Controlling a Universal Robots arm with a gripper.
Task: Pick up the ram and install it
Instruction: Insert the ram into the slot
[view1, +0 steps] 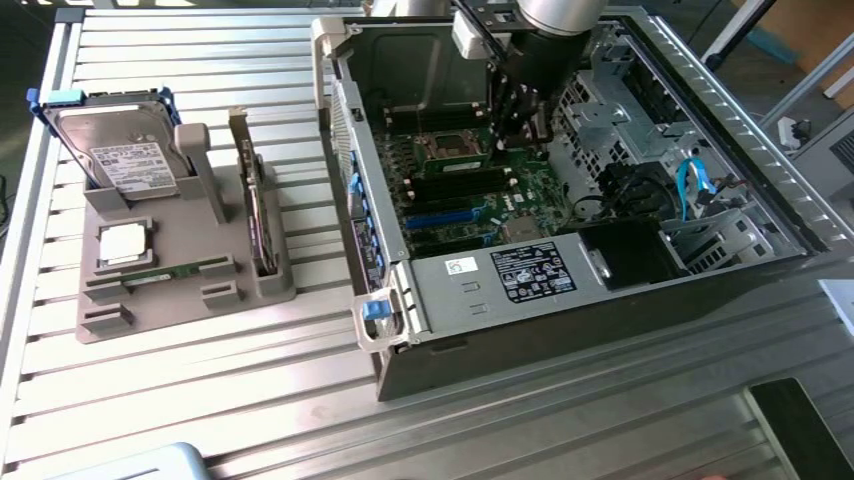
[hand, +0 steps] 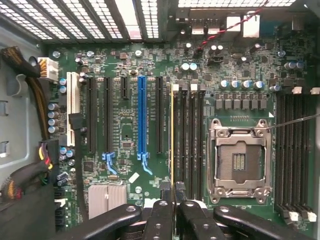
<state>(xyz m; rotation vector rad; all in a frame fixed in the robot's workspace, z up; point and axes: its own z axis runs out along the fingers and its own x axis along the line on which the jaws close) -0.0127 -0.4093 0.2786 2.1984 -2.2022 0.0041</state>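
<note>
Inside the open computer case (view1: 350, 150), on the exterior view's right part of the counter (view1: 200, 400), I have the arm (view1: 550, 35) reaching down over the motherboard (view1: 467, 195). From the wrist view I see the jaws pressed nearly together, pinching the ram (hand: 172, 135). It shows edge-on as a thin pale line running straight away from them. It lines up with the outermost of the black memory slots (hand: 192, 135) that lie between the long blue slot (hand: 141, 117) and the processor socket (hand: 239, 160). The socket is on one side of it and the blue slot on the other, with one black slot between the ram and the blue one. I cannot tell whether the ram's lower edge touches its slot or hangs just above it. A second bank of memory slots (hand: 295, 150) lies beyond the socket, apart from the ram.

Off to the exterior view's left, well apart from the case, a grey holder (view1: 160, 305) sits on the counter. A hard drive (view1: 120, 150) stands propped at its far end. A brownish card (view1: 248, 200) stands on edge along its right side. Another green stick (view1: 180, 271) lies flat near its front, just beside a small square chip (view1: 123, 243). Within the case, a labelled metal box (view1: 527, 272) sits at the near side of the motherboard, and a blue cable (view1: 689, 185) hangs to the right.
</note>
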